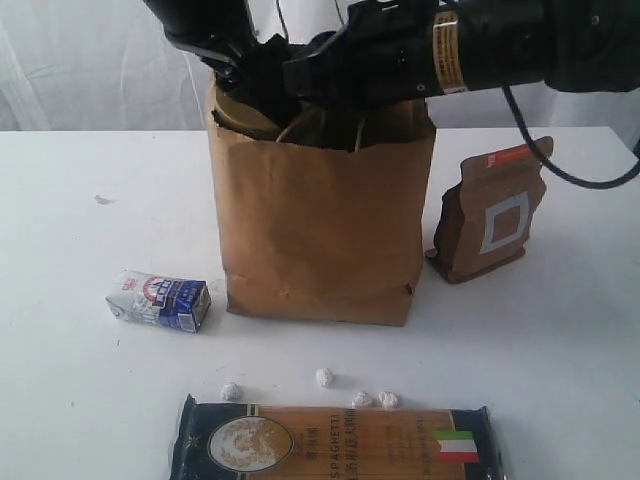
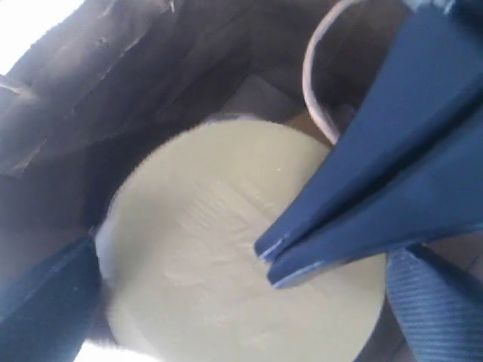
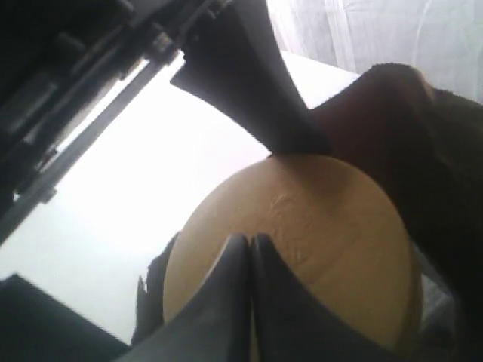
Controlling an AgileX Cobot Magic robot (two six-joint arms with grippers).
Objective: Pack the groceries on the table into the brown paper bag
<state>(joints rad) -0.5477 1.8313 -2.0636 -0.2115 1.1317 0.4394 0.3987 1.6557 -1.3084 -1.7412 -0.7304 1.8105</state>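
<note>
White tabletop (image 1: pixel 80 400), brown paper bag (image 1: pixel 320 230): my left pincer (image 2: pixel 234 302) gapes astride the tan-lidded clear jar (image 2: pixel 196 226), right pincer (image 3: pixel 250 256) pinched closed over it. Likely rigid, heavy, slick; grip below lid.

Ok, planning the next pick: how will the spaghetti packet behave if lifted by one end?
The spaghetti packet is long and flat, so held at one end it would likely sag or swing. Its glossy wrapper looks slippery. The strands inside could snap if squeezed hard.
</note>
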